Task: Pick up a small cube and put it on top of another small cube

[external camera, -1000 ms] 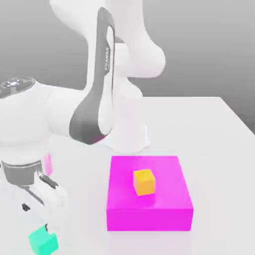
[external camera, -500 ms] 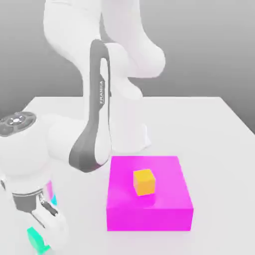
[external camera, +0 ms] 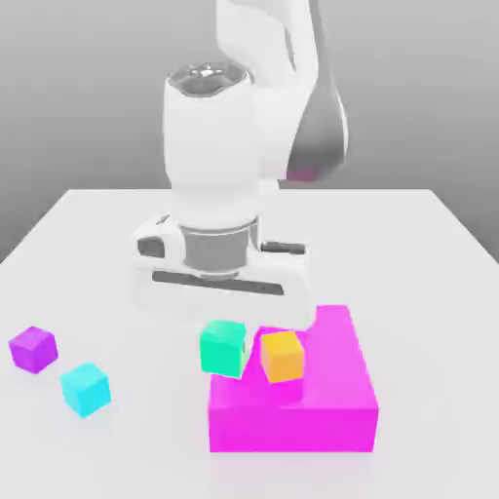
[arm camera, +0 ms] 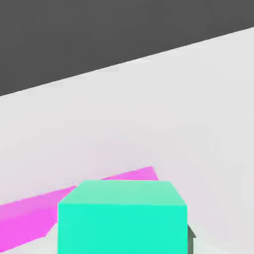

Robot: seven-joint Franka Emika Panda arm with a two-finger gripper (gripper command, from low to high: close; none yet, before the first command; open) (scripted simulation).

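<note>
The white worktop (external camera: 409, 234) carries a flat magenta block (external camera: 322, 409), with the orange-yellow cube (external camera: 283, 355) resting on its top face. Above the block's edge on the exterior view's left, the tool (external camera: 226, 331) is clamped on the mint cube (external camera: 223, 348), held in the air just beside the orange-yellow cube. A cyan cube (external camera: 86, 389) and a purple cube (external camera: 33, 348) lie on the worktop well apart from the block, toward the exterior view's left.
</note>
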